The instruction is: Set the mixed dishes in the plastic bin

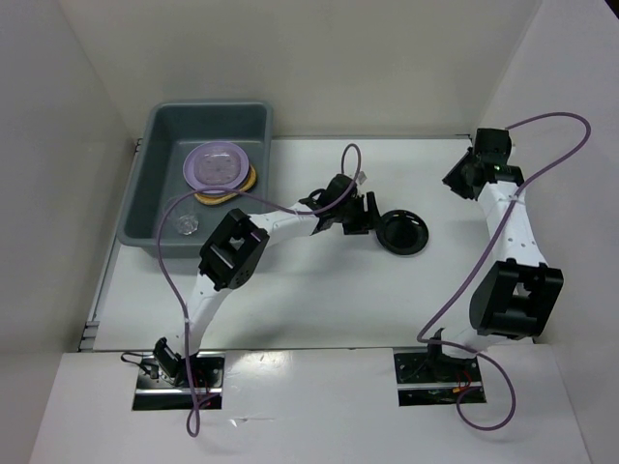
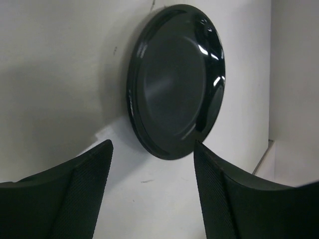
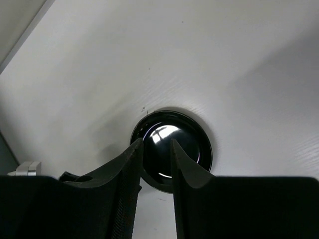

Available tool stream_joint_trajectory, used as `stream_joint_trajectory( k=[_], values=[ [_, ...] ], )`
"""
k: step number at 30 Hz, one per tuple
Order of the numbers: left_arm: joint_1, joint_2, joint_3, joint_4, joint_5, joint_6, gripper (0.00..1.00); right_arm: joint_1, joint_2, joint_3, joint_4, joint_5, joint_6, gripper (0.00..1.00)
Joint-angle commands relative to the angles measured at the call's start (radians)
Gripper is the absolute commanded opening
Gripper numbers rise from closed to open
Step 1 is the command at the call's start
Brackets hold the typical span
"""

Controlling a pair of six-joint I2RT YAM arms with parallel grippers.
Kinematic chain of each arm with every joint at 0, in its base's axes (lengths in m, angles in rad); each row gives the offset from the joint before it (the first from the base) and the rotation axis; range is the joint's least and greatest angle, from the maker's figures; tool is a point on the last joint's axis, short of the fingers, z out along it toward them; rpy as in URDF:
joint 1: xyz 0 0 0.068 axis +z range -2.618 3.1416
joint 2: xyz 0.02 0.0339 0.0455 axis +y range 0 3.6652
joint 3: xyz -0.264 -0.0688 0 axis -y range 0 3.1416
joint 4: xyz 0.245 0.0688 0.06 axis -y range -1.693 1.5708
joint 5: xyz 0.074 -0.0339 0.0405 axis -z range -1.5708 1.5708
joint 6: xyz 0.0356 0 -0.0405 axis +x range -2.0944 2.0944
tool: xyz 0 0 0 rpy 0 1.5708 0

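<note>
One black round dish [image 1: 403, 232] lies on the table at frame centre; plastic bin [image 1: 160, 155] upper left. Left gripper [image 1: 370, 217] spread wide, just short of the rim. We'd straddle the near rim squarely before closing. Right gripper [image 3: 157, 145] idle, narrowly apart.

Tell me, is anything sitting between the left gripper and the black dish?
No. In the left wrist view, only bare white table lies between the open left gripper and the black round dish.

White table [image 1: 338, 300] between plain off-white walls [image 1: 387, 58], soft glare along its near edge.
</note>
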Motion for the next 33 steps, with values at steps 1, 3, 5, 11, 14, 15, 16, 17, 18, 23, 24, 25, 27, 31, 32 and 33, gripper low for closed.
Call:
stream_joint_trajectory(
  k=[1, 3, 5, 11, 14, 15, 16, 17, 18, 23, 24, 25, 27, 31, 32, 33],
  values=[
    [-0.004, 0.045, 0.048, 0.036, -0.017, -0.022, 0.72, 0.006, -0.056, -0.029, 0.009, 0.010, 0.011, 0.35],
    [-0.004, 0.059, 0.075, 0.026, -0.026, -0.031, 0.69, 0.006, -0.071, -0.040, 0.019, 0.019, 0.011, 0.35],
    [-0.004, 0.087, 0.086, 0.026, -0.037, -0.031, 0.67, 0.006, -0.084, -0.061, 0.019, 0.019, 0.011, 0.35],
    [-0.004, 0.133, 0.107, 0.039, -0.069, -0.080, 0.48, 0.006, -0.127, -0.093, 0.028, 0.019, 0.020, 0.35],
    [-0.013, 0.159, 0.136, 0.039, -0.060, -0.108, 0.40, 0.006, -0.136, -0.104, 0.037, 0.019, 0.020, 0.35],
    [-0.013, 0.159, 0.155, 0.039, -0.060, -0.108, 0.39, 0.006, -0.136, -0.113, 0.037, 0.010, 0.020, 0.35],
    [-0.013, 0.173, 0.155, 0.039, -0.060, -0.120, 0.39, 0.006, -0.145, -0.113, 0.037, 0.010, 0.020, 0.35],
    [-0.022, 0.187, 0.169, 0.039, -0.049, -0.134, 0.39, 0.006, -0.145, -0.113, 0.037, 0.010, 0.020, 0.35],
    [-0.023, 0.187, 0.169, 0.039, -0.049, -0.134, 0.39, 0.006, -0.145, -0.113, 0.037, 0.010, 0.029, 0.35],
    [-0.044, 0.234, 0.245, 0.006, -0.060, -0.154, 0.18, 0.006, -0.145, -0.122, 0.046, -0.010, 0.029, 0.35],
    [-0.044, 0.234, 0.245, -0.009, -0.060, -0.154, 0.12, 0.006, -0.145, -0.122, 0.046, -0.010, 0.029, 0.35],
    [-0.044, 0.234, 0.259, -0.009, -0.069, -0.154, 0.07, 0.006, -0.145, -0.132, 0.046, -0.010, 0.029, 0.35],
    [-0.044, 0.234, 0.280, -0.029, -0.069, -0.154, 0.00, 0.006, -0.145, -0.132, 0.046, -0.010, 0.029, 0.35],
    [-0.035, 0.161, 0.362, -0.084, -0.060, -0.088, 0.00, 0.006, -0.168, -0.132, 0.055, -0.010, 0.029, 0.36],
    [-0.035, 0.147, 0.418, -0.111, -0.049, -0.077, 0.00, 0.006, -0.185, -0.132, 0.065, -0.010, 0.029, 0.39],
    [-0.020, 0.132, 0.448, -0.124, -0.037, -0.063, 0.00, 0.006, -0.196, -0.132, 0.065, -0.010, 0.029, 0.48]
  ],
)
